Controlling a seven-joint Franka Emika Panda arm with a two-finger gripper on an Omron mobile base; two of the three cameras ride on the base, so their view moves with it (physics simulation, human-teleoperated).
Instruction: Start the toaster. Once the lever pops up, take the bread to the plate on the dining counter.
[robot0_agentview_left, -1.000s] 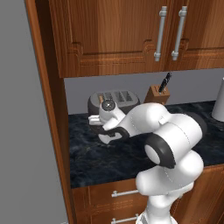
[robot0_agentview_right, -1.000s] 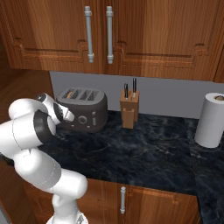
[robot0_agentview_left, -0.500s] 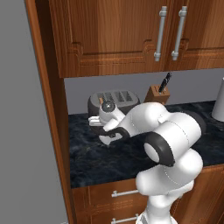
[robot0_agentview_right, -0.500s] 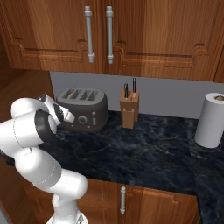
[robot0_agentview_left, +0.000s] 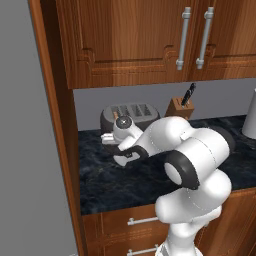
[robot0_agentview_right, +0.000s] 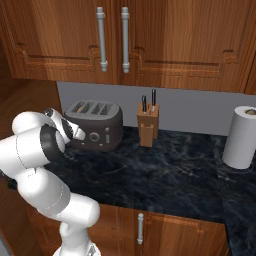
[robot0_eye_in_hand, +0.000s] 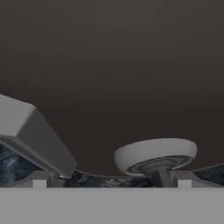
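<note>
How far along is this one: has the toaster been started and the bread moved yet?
Early stage. Done: the arm has reached the toaster, with its dark front and a round knob close up in the hand view. In hand: the open gripper sits at the toaster's front; whether the lever is pressed cannot be told. Left: the bread is in its slot and must go to the plate.

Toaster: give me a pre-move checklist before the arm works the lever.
1. Gripper open: ok.
2. Gripper close against the toaster front: ok; the hand view has its dark wall and a knob right ahead.
3. Bread in a slot: ok, a tan edge shows at the top.
4. Lever already down: cannot tell.
5. Fingertips lined up on the lever: cannot tell.
6. Knife block apart from the toaster: ok.
</note>
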